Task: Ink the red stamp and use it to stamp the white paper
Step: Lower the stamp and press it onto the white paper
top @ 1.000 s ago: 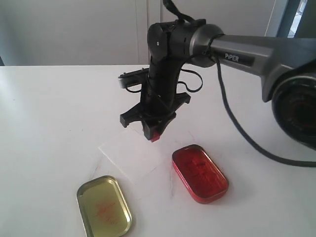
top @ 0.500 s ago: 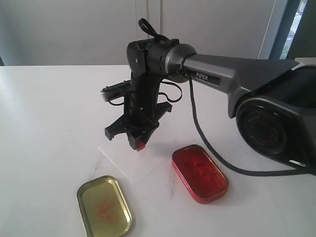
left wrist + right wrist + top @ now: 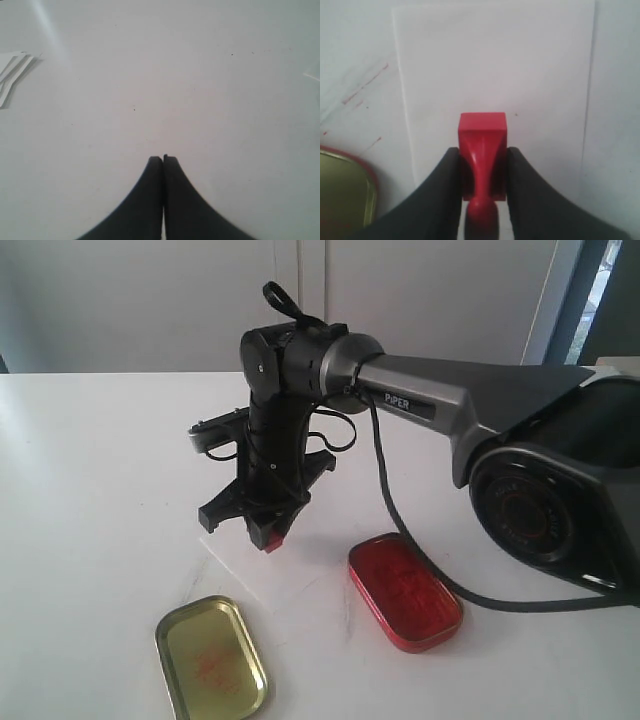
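1. The right gripper [image 3: 483,155] clamps the red stamp [image 3: 482,131] by its handle, one jaw on each side. This leaves the flat base free and facing down at the white paper [image 3: 495,60].
2. The stamp hangs above the paper and appears not to touch it. In the right wrist view its base sits inside the sheet's outline, well in from both side edges, probably so the print lands fully on the paper.
3. The red ink tin [image 3: 405,592] lies open just beside the paper, and the gold tin lid [image 3: 210,657] lies inner face up near another edge. Both are off the sheet, which leaves it free for pressing.
4. No clear print shows on the visible part of the paper, so pressing down seems to be the step in hand.
5. The left gripper [image 3: 163,159] has its jaws pressed together on nothing, over the white table [image 3: 200,75]. Its place relative to the paper cannot be told.
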Available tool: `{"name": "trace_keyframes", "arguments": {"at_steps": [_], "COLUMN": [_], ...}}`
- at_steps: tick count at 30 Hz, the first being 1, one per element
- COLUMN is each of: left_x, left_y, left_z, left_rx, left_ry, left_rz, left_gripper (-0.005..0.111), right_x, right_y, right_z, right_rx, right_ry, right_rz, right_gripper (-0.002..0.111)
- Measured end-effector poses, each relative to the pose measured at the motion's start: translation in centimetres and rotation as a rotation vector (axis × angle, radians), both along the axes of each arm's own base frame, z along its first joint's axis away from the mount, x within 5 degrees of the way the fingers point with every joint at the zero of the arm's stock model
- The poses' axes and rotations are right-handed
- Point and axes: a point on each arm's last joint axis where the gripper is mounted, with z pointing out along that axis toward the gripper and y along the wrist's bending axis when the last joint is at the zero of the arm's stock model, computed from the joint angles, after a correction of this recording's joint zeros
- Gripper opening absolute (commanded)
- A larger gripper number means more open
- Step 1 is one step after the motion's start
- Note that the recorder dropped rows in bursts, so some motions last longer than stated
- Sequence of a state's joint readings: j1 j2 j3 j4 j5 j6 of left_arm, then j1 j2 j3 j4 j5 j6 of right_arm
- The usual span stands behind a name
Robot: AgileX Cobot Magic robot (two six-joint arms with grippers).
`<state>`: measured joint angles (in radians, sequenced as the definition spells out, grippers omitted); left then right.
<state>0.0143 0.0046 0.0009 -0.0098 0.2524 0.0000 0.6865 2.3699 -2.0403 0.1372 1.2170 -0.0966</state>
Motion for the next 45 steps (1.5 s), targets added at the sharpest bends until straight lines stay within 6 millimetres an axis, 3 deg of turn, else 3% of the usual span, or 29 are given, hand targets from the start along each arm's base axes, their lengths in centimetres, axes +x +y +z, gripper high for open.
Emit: {"name": "trace_keyframes", "arguments": {"at_steps": [9,45], "left_x": [0.0,0.0], "left_y": [0.0,0.0], "left_z": [0.0,0.0], "left_rx": [0.0,0.0], "left_ry": [0.0,0.0], "left_rz": [0.0,0.0], "left_gripper": [0.0,0.0], "right_x": [0.1,0.3], "right_y": [0.1,0.3], "right_z": [-2.0,-4.4], "right_rx": [-0.027,-0.064], "right_ry": [0.033,0.094], "right_rz": [0.0,-0.027], "right_gripper": [0.0,0.0]}}
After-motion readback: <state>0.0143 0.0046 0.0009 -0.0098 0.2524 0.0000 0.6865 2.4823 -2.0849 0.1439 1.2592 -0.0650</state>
